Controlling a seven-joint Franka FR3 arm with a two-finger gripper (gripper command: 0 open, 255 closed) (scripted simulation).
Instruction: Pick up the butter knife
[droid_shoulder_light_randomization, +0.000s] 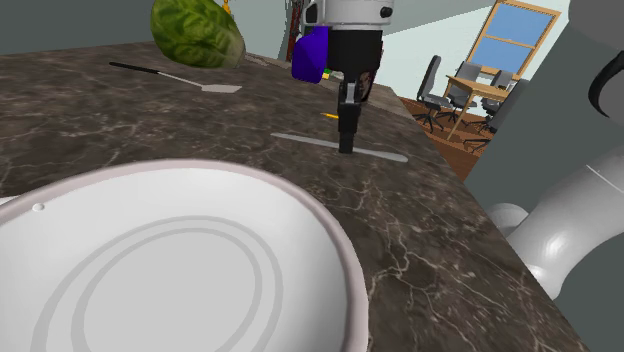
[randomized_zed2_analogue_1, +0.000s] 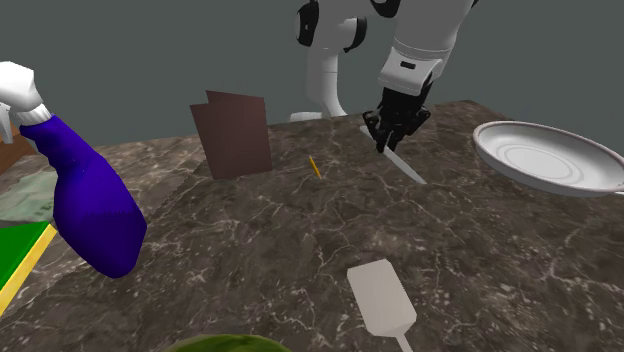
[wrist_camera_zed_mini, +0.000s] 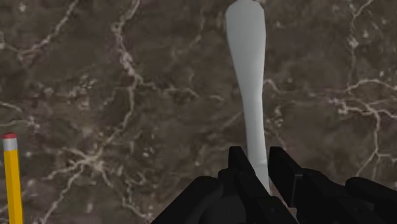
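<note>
Big white plate (droid_shoulder_light_randomization: 150, 260) is sitting right up front on the dark marbled counter (droid_shoulder_light_randomization: 430, 260). Beyond it, the gripper (droid_shoulder_light_randomization: 347, 138) is standing tip-down on the counter, and its jaws are pinching the pale grey knife (wrist_camera_zed_mini: 248, 83) between them. The knife is lying flat on the counter, stretching away from the fingers (wrist_camera_zed_mini: 236, 162). A yellow pencil (wrist_camera_zed_mini: 11, 181) is lying off to one side, well apart.

Home kitchen: veined stone counter (droid_shoulder_light_randomization: 430, 250), plate (droid_shoulder_light_randomization: 150, 265), spatula (randomized_zed2_analogue_1: 380, 295) (desk (droid_shoulder_light_randomization: 487, 88), chairs (droid_shoulder_light_randomization: 432, 85) beyond).
</note>
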